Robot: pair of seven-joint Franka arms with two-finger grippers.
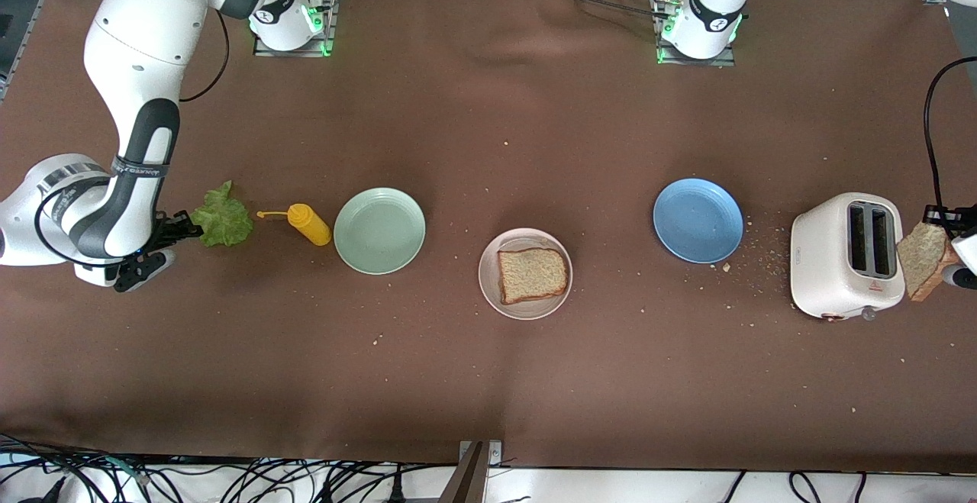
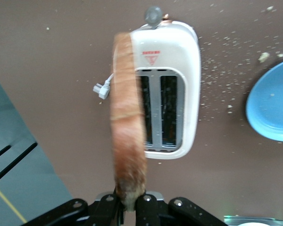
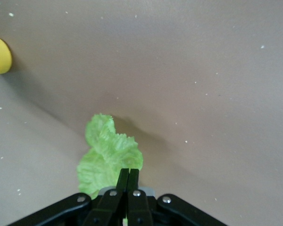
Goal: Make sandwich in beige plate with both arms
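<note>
A: Beige plate (image 1: 525, 273) holds one toast slice (image 1: 533, 275), mid-table.

B: Left gripper (image 2: 129, 206) pinches the second slice (image 2: 127, 122) over the toaster (image 2: 166, 89); right gripper (image 3: 127, 190) pinches the lettuce (image 3: 106, 155). The lettuce goes on first, and the plate lies toward the table's middle from both.

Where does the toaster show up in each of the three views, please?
Front view: the toaster stands at the left arm's end of the table, beside the blue plate.
Left wrist view: it lies below the claw-held bread slice, slots facing the camera.
Right wrist view: not in it.
Shared landmark: the blue plate, seen in the front and left wrist views.
</note>
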